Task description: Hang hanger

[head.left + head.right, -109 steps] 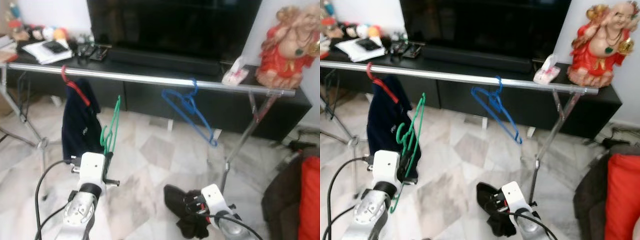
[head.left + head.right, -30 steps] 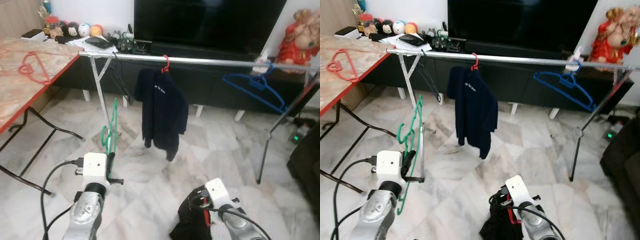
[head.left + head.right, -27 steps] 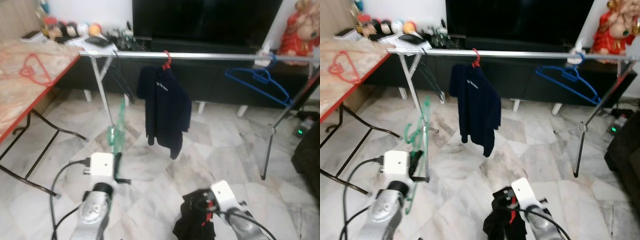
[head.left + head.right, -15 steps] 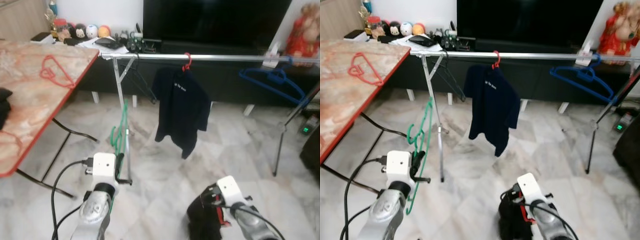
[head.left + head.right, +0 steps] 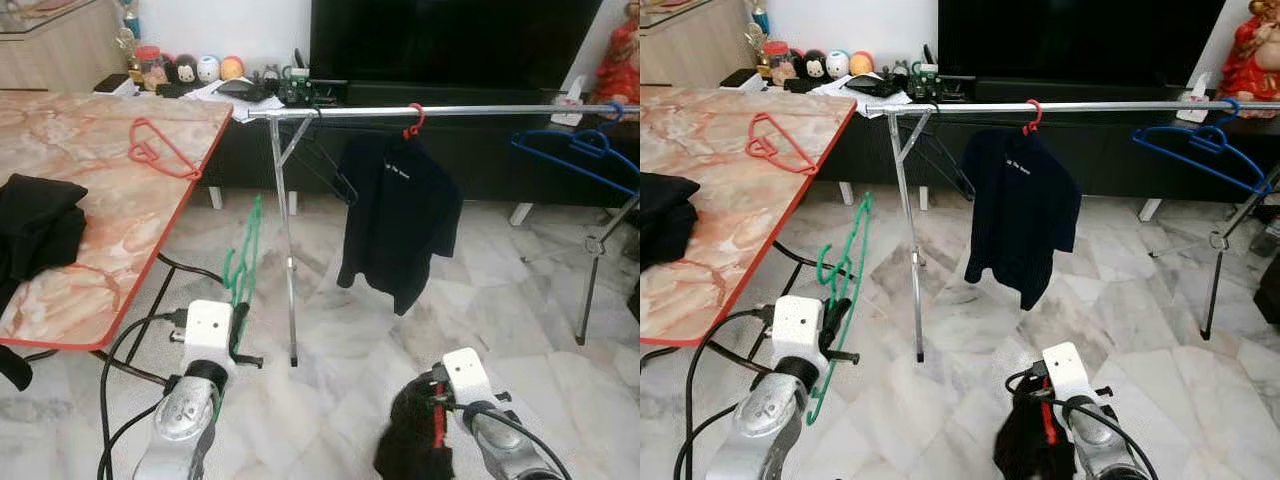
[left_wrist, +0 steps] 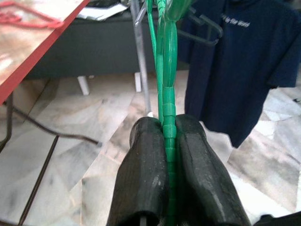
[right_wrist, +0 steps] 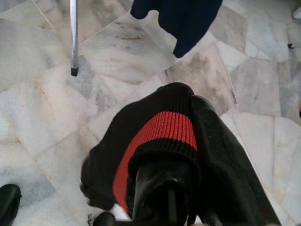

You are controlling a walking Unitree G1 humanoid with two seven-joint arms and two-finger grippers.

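Green hanger [image 5: 845, 275] was still clamped in the left gripper [image 6: 168, 141], raised beside the table [image 5: 130, 215], while the right gripper [image 7: 164, 188] gripped a black garment [image 7: 141, 141]; the view had swung left, leaving the rail [image 5: 450, 110] farther off, so hanging wasn't close.

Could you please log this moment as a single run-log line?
left claw: shut on green hanger | right claw: shut on black garment | rail: ahead, hanger not hung
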